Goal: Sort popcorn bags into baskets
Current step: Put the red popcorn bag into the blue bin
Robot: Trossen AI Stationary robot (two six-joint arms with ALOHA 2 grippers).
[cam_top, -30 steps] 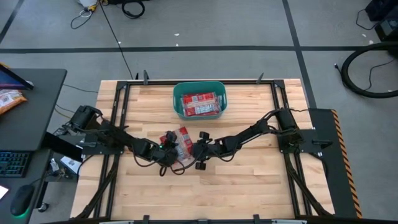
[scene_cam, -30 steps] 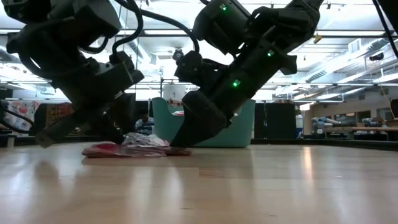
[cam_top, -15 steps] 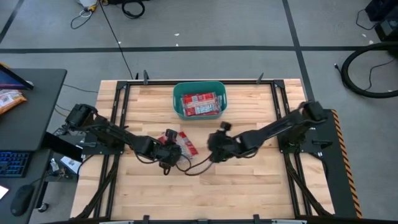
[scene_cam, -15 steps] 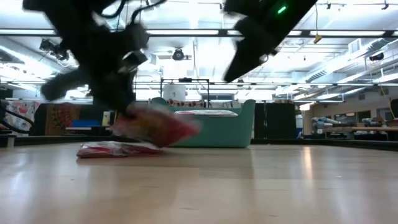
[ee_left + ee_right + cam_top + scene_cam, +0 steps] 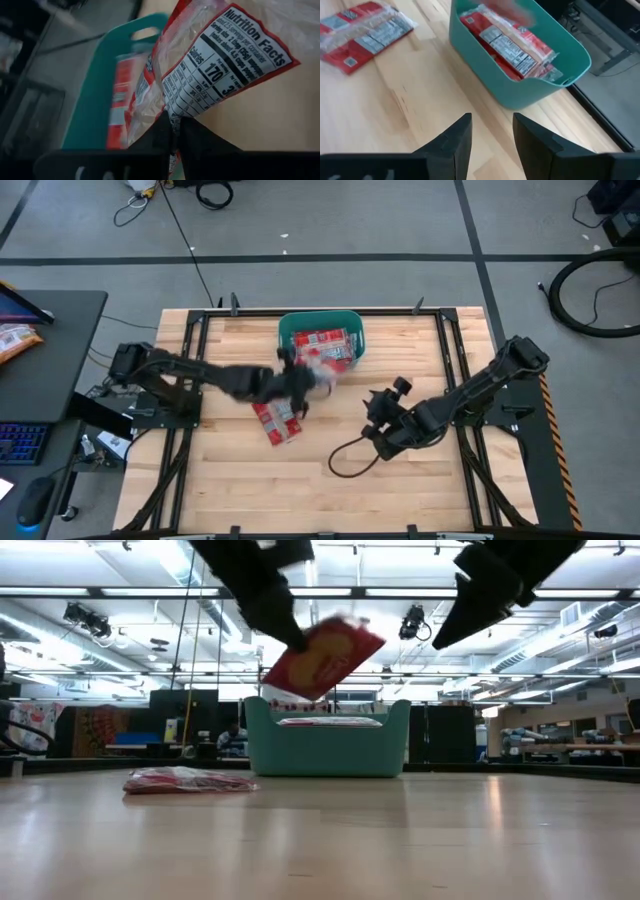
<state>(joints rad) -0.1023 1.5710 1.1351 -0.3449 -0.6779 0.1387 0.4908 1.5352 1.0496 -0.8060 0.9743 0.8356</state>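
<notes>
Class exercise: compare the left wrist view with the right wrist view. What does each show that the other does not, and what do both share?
Only the left wrist view shows the left hand shut on a popcorn bag, its nutrition label readable. Only the right wrist view shows the open, empty right hand and the popcorn bag on the table. Both show the teal tub with red packets inside.

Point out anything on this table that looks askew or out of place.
Nothing looks damaged or spilled. One popcorn bag lies skewed on the table, outside the teal tub. The left claw carries another bag tilted in mid-air.
</notes>
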